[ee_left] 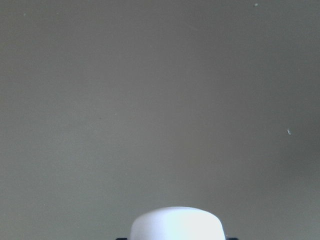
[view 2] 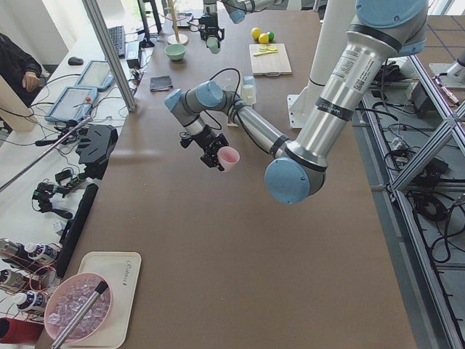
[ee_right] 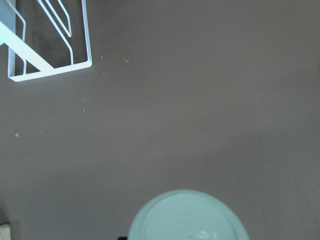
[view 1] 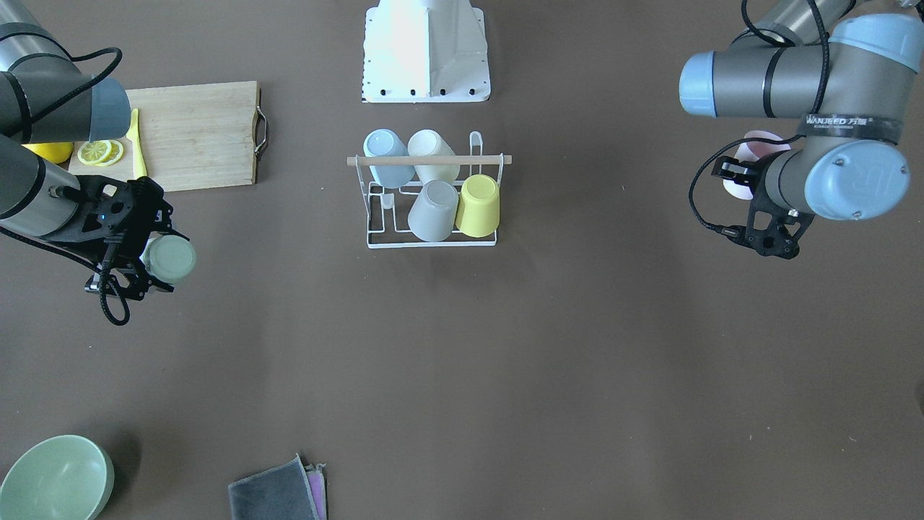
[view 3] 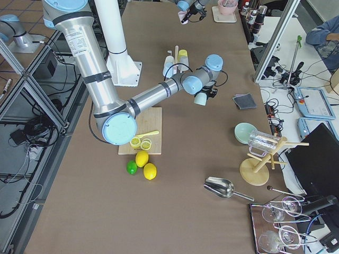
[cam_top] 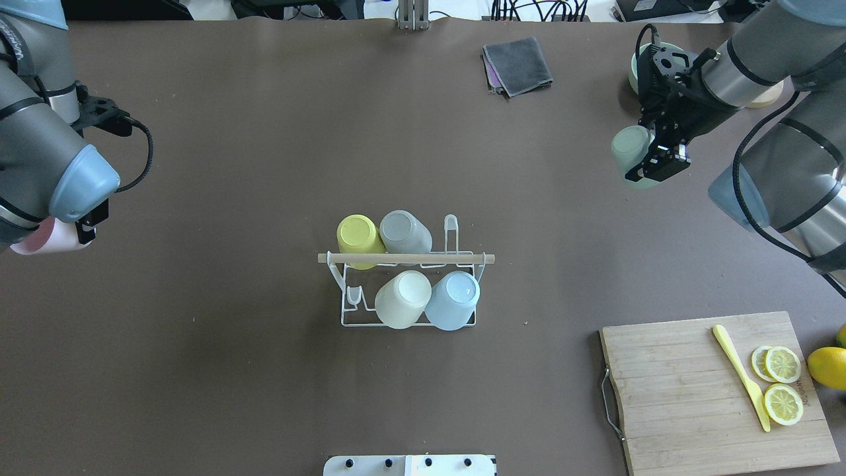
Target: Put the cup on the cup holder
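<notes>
Task partly complete. Seated mouth down on the cup holder (cam_top: 406, 258): yellow cup (cam_top: 359, 239), grey cup (cam_top: 404, 230), cream cup (cam_top: 402, 299), blue cup (cam_top: 453, 299). Free: two prongs (cam_top: 450, 225), one in each row. Clamped in the left gripper (view 2: 216, 155), jaws closed on its sides: pink cup (view 2: 229, 156), well to the holder's left. Clamped likewise in the right gripper (cam_top: 651, 162): pale green cup (cam_top: 629, 149), well to the holder's right and beyond it. Remaining, by estimate: carry both in and seat each on a free prong.

White wire cup holder (cam_top: 406, 258) mid-table, four cups (cam_top: 403, 299) on prongs
</notes>
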`<state>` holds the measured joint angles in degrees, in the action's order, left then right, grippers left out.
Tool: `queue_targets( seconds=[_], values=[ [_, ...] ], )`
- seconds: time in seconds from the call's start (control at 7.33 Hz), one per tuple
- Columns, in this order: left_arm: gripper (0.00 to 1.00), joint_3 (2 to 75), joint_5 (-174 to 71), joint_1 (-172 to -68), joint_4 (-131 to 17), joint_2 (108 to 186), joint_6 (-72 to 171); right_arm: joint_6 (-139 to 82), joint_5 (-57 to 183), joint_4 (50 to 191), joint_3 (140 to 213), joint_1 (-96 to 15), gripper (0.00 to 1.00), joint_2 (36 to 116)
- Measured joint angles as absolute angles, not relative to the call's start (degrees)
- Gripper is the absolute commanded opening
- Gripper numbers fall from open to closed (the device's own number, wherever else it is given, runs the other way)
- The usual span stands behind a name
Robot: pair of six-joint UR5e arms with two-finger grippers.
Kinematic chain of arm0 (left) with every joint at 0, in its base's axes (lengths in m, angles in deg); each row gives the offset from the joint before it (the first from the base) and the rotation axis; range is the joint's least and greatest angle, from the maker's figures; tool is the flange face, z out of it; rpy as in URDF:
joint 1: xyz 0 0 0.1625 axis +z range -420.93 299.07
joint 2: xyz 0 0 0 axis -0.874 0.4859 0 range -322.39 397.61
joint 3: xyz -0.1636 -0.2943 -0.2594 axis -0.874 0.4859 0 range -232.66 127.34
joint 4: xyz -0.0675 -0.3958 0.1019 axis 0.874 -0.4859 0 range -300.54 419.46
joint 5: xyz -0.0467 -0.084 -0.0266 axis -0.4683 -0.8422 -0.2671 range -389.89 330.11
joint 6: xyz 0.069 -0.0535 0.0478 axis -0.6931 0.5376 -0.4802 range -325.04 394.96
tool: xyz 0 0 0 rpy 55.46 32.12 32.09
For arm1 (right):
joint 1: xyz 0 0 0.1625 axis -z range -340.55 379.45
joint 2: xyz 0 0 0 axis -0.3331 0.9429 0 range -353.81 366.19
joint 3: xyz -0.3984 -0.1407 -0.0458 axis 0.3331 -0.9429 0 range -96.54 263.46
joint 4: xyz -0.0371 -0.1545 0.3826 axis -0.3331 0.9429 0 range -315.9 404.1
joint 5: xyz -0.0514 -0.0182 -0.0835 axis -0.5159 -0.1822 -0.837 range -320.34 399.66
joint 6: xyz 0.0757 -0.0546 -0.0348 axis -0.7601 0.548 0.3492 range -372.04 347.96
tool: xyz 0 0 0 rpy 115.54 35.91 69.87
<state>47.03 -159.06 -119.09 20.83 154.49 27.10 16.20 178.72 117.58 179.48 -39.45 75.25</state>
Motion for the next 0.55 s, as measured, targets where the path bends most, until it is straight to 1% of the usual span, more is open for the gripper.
queue_targets(
  seconds=[0.27,0.55],
  values=[
    [0.0,51.57,-156.31,-120.17,14.38,153.5,28.73,6.7,178.99,104.23,178.87,-38.46,0.0,74.72],
    [0.0,55.46,-151.2,-120.65,4.32,152.13,30.44,-4.52,178.43,91.98,178.72,-37.28,0.0,74.47]
  ],
)
